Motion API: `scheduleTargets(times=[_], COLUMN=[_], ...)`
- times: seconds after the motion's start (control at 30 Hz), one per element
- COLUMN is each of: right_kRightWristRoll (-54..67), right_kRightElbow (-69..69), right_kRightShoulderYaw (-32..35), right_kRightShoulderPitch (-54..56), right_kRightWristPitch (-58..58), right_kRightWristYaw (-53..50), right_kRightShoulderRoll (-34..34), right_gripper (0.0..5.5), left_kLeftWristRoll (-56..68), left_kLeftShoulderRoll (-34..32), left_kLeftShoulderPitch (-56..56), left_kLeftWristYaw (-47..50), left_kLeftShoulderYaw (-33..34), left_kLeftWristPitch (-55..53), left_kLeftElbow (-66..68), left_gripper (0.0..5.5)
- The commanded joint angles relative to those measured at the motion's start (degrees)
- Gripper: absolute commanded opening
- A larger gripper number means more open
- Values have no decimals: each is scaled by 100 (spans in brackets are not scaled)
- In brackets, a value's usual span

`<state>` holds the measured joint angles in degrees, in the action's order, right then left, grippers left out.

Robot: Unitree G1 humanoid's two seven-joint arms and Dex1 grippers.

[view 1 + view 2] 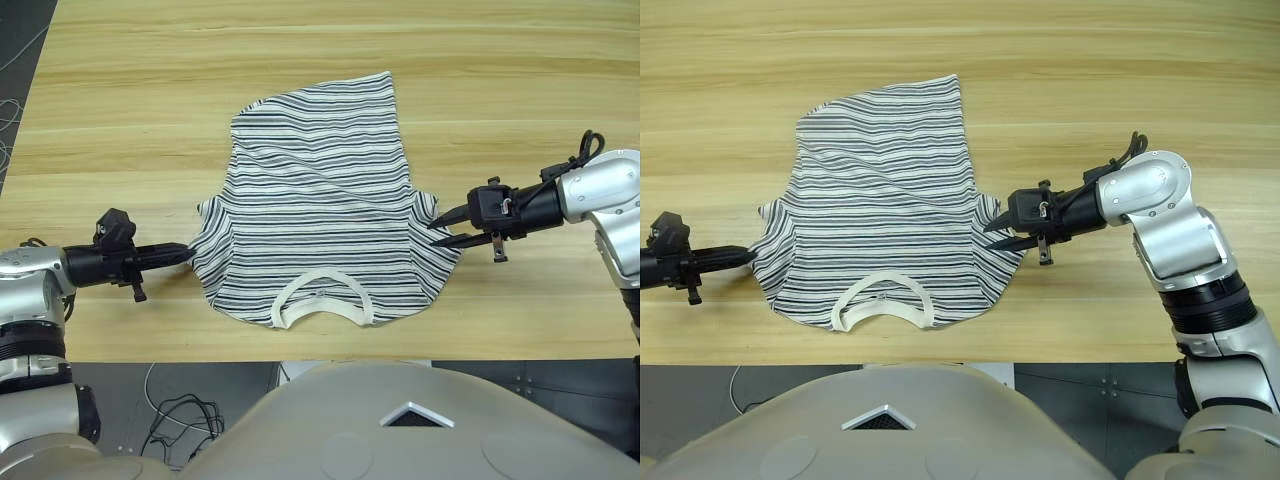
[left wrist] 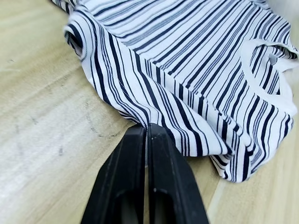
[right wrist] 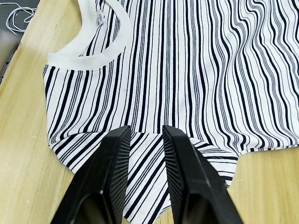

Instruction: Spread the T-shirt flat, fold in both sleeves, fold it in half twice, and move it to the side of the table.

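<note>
T-shirt (image 1: 318,200) lies mid-frame on the worktop (image 1: 520,80), left gripper (image 1: 188,253) jaws pressed together at its left sleeve (image 1: 208,215), right gripper (image 1: 438,234) jaws spread around the right sleeve (image 1: 428,205), seemingly positioned for folding both sleeves inward.

Light wooden table (image 1: 520,70), dark floor (image 1: 230,385) beyond its near edge, loose cables (image 1: 180,410).
</note>
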<state>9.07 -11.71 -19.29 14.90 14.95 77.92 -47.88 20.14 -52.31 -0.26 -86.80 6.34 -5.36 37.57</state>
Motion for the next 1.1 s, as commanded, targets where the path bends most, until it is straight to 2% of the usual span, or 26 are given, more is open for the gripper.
scheduleTargets(times=[0.03, 0.2, 0.63, 0.8, 1.1], right_kRightWristRoll=[-38, -46, -31, -42, -59], right_kRightElbow=[-30, -36, -85, -71, -66], right_kRightShoulderYaw=[-49, -73, -188, -242, -295], right_kRightShoulderPitch=[48, 43, 37, 49, 3], right_kRightWristPitch=[3, -2, 18, 10, -13], right_kRightWristYaw=[-40, -37, -88, -121, -168], right_kRightShoulderRoll=[28, 39, 111, 176, 257], right_gripper=[124, 124, 124, 124, 124], left_kLeftWristRoll=[175, 418, 847, 810, 409], left_kLeftShoulderRoll=[-139, -164, 172, 332, 754], left_kLeftShoulderPitch=[-239, -193, -68, -300, -678], left_kLeftWristYaw=[-110, -403, -409, -250, 11], left_kLeftShoulderYaw=[245, 408, 52, -109, -643], left_kLeftWristPitch=[-289, -585, -1241, -1552, -1504], left_kLeftElbow=[17, -265, -1679, -1894, -1747], left_gripper=[12, 12, 12, 12, 12])
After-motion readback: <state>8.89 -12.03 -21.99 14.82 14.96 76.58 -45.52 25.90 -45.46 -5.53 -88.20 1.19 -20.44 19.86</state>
